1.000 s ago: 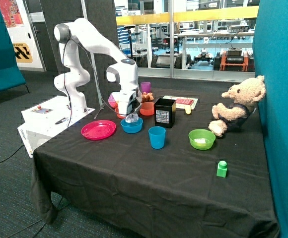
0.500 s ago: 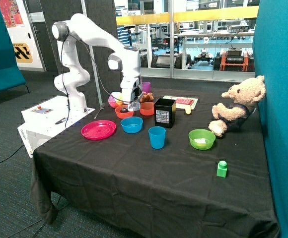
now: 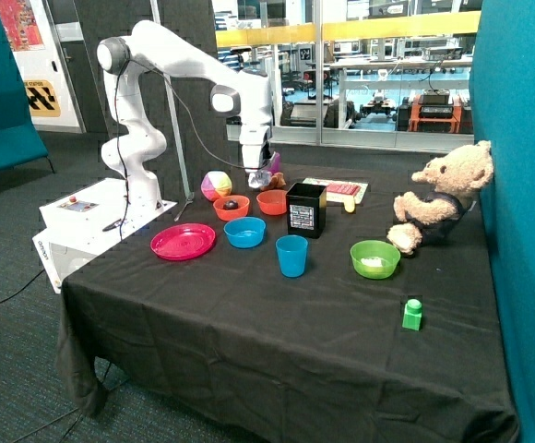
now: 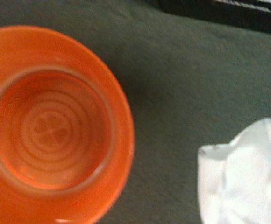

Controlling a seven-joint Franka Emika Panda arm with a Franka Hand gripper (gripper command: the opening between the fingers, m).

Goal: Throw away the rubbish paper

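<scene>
My gripper (image 3: pixel 259 177) hangs above the table over the orange bowl (image 3: pixel 273 201), beside the black box (image 3: pixel 305 209). It is shut on a crumpled white wad of rubbish paper (image 3: pixel 257 178). In the wrist view the paper (image 4: pixel 243 177) fills one corner. The empty orange bowl (image 4: pixel 51 126) lies below on the black cloth, with the black box's edge (image 4: pixel 219 9) at the frame's border. Another white paper wad (image 3: pixel 374 263) lies in the green bowl (image 3: pixel 375 247).
A blue bowl (image 3: pixel 245 232), a blue cup (image 3: pixel 292 255), a pink plate (image 3: pixel 183 241) and a second orange bowl (image 3: pixel 231 207) holding a dark item stand nearby. A colourful ball (image 3: pixel 216 185), a teddy bear (image 3: pixel 443 194) and a green block (image 3: pixel 412 315) are also on the table.
The gripper has lifted the paper out of the blue bowl, risen, and moved back toward the orange bowl and the black box.
</scene>
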